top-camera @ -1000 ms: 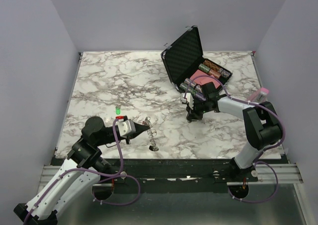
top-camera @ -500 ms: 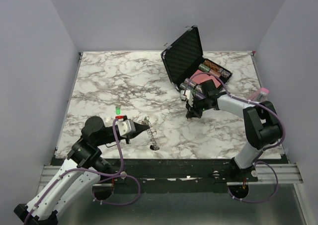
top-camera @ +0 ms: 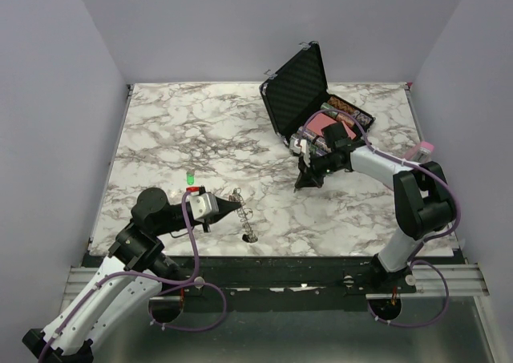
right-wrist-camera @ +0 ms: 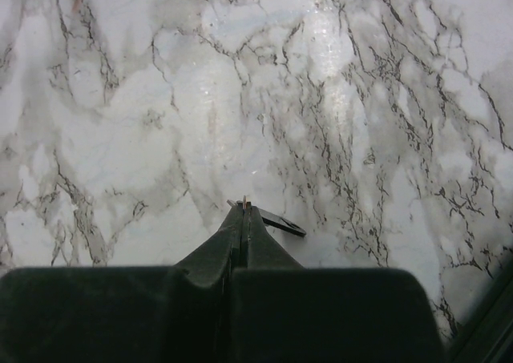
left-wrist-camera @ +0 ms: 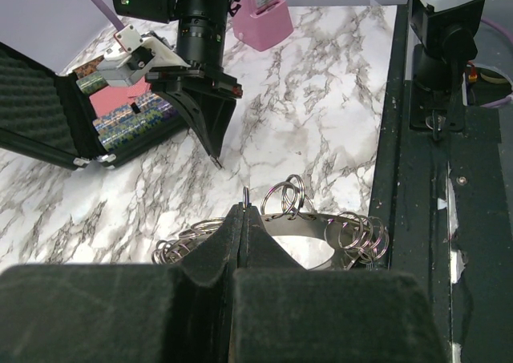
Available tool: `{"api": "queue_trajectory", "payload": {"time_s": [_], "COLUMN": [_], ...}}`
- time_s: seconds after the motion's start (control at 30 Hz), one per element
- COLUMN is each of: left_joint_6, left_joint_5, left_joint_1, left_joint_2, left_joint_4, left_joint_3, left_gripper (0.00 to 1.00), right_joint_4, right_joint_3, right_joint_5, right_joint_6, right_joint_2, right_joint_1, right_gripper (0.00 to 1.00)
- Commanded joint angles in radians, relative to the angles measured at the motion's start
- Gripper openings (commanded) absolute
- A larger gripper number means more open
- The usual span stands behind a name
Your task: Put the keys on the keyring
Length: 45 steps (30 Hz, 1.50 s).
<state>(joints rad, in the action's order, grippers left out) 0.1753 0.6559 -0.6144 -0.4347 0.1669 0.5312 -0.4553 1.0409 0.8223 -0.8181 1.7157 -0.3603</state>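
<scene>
A robot lab, it seems: plain grey walls [top-camera: 240, 26] around a marble-pattern table [top-camera: 176, 139], two cabled arms [top-camera: 417, 203] bolted to a metal rail [top-camera: 449, 276]

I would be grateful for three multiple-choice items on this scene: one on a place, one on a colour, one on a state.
1. Where on the table is the open black case?
A) far right
B) near left
C) centre
2. What colour is the small piece left of the keyring?
A) blue
B) green
C) yellow
3. How is the left gripper?
A) wide open
B) shut on the case
C) shut on the keyring

Key:
1 A, it stands far right, beyond the right gripper.
2 B, it shows bright green on the marble.
3 C, it pinches a ring of it in the left wrist view.
</scene>
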Motion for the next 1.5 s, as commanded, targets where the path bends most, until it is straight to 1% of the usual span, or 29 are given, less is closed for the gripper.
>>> {"api": "queue_trajectory", "payload": {"time_s": [0.0, 0.1, 0.27, 0.47, 0.57, 0.67, 0.8, 0.93, 1.07, 1.2, 1.23, 1.3, 1.37, 1.47], "left_joint_6": [0.001, 0.0, -0.002, -0.002, -0.002, 0.0, 0.0, 0.0, 0.001, -0.002, -0.003, -0.005, -0.003, -0.017], "left_joint_5": [0.011, 0.011, 0.017, 0.017, 0.016, 0.016, 0.016, 0.019, 0.016, 0.016, 0.02, 0.033, 0.066, 0.106], "left_joint_1": [0.011, 0.013, 0.016, 0.018, 0.019, 0.021, 0.021, 0.019, 0.019, 0.021, 0.019, 0.019, 0.019, 0.019], "left_joint_2": [0.004, 0.005, 0.004, 0.004, 0.005, 0.011, 0.011, 0.013, 0.016, 0.017, 0.019, 0.027, 0.039, 0.051], "left_joint_4": [-0.04, -0.041, -0.046, -0.047, -0.047, -0.046, -0.046, -0.044, -0.049, -0.056, -0.061, -0.078, -0.11, -0.162], "left_joint_3": [0.023, 0.021, 0.021, 0.019, 0.021, 0.018, 0.018, 0.018, 0.015, 0.012, 0.007, 0.0, -0.016, -0.04], "left_gripper": [0.0, 0.0, 0.0, 0.0, 0.0, 0.0, 0.0, 0.0, 0.0, 0.0, 0.0, 0.0, 0.0, 0.0], "right_joint_4": [-0.049, -0.092, -0.154, -0.197, -0.241, -0.264, -0.269, -0.266, -0.249, -0.244, -0.258, -0.333, -0.506, -0.909], "right_joint_3": [0.024, 0.042, 0.056, 0.056, 0.062, 0.053, 0.042, 0.039, 0.022, -0.01, -0.016, -0.015, -0.007, 0.03], "right_joint_5": [0.08, 0.098, 0.184, 0.163, 0.124, 0.112, 0.118, 0.123, 0.178, 0.285, 0.32, 0.409, 0.497, 0.555], "right_joint_6": [-0.002, -0.035, -0.084, -0.13, -0.163, -0.19, -0.193, -0.191, -0.188, -0.254, -0.291, -0.415, -0.681, -1.223], "right_joint_2": [-0.027, -0.034, -0.06, -0.087, -0.096, -0.116, -0.136, -0.136, -0.148, -0.183, -0.188, -0.185, -0.163, -0.093], "right_joint_1": [-0.005, 0.009, 0.044, 0.069, 0.083, 0.113, 0.139, 0.139, 0.141, 0.139, 0.139, 0.139, 0.139, 0.138], "right_gripper": [0.01, 0.0, 0.01, 0.0, 0.01, 0.01, 0.01, 0.01, 0.0, 0.0, 0.01, 0.01, 0.01, 0.0]}}
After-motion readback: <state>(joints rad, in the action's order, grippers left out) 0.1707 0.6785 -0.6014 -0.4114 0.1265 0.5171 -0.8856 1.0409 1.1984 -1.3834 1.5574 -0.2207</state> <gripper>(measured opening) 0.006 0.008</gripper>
